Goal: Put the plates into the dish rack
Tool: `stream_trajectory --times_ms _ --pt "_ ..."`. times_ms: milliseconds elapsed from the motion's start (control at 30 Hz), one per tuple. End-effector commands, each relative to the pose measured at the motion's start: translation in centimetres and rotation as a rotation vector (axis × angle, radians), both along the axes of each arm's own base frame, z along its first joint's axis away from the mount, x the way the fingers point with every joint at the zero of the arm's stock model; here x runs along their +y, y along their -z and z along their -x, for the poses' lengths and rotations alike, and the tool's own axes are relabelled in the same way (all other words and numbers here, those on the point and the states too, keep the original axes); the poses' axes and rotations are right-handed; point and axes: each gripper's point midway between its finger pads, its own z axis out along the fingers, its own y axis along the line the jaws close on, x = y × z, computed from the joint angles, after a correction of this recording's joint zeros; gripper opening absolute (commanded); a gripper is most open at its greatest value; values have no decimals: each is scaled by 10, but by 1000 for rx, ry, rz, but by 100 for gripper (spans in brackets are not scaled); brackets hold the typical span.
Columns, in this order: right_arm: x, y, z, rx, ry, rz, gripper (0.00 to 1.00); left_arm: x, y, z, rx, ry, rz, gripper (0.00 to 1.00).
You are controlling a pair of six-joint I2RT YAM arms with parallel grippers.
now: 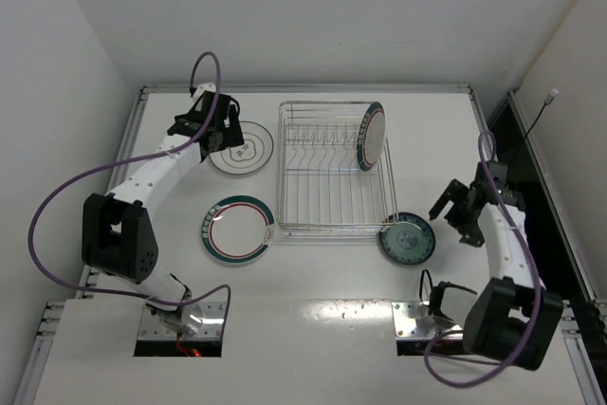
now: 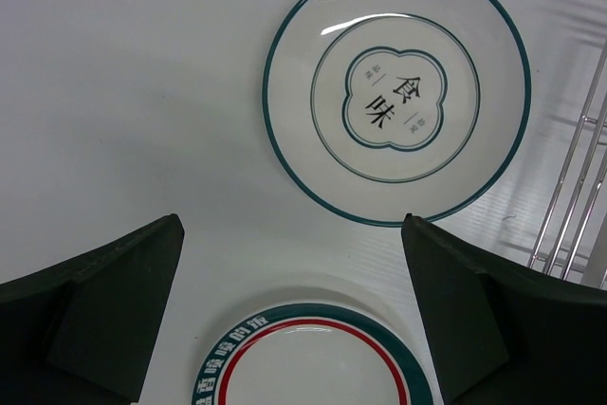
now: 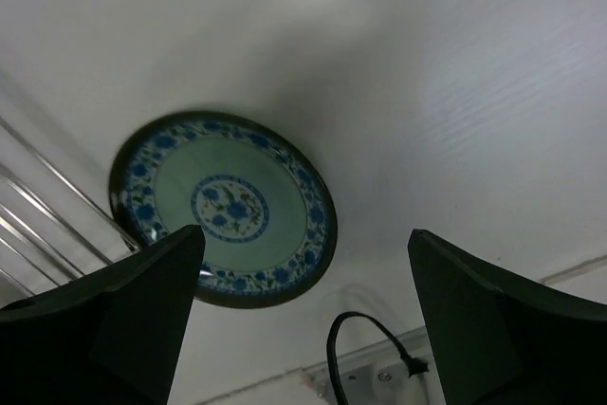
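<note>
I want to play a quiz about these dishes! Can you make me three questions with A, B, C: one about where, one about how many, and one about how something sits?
1. Where is the small blue patterned plate?
A) inside the dish rack
B) on the table by the rack's near right corner
C) under the rack

2. How many plates lie flat on the table?
A) one
B) two
C) three

3. How does the teal-rimmed plate sit in the rack?
A) standing on its edge
B) lying flat
C) upside down on top

Answers:
1 B, it lies on the table beside that corner.
2 C, the blue one, the red-ringed plate and the plate with dark writing.
3 A, the top view shows it upright at the rack's far right end.
</note>
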Motion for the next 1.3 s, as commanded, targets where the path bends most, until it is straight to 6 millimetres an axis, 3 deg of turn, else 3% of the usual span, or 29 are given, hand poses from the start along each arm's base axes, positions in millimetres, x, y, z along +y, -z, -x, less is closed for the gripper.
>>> stream_trajectory --times_ms 0,100,333,567,700,967,1200,1267 --pt "30 28 7 9 26 -297 86 4 -19 -8 -53 -24 -1 100" --pt "30 51 24 74 106 -391 86 5 -19 -8 -54 -31 -7 100" --pt "25 69 31 135 127 -397 86 7 -24 -7 -63 -33 -19 100" --pt "41 99 53 200 130 -521 84 9 -24 -7 -64 -39 -25 100" --pt "50 103 54 193 120 -572 79 7 -16 -8 -44 -33 -24 100" --pt "60 109 53 182 86 -626 50 6 -16 -11 -43 -33 -24 100" --pt "60 109 50 168 72 -628 3 7 -11 -10 -26 -32 -29 100" --pt "60 109 50 168 72 -628 0 7 -11 -10 -26 -32 -29 100"
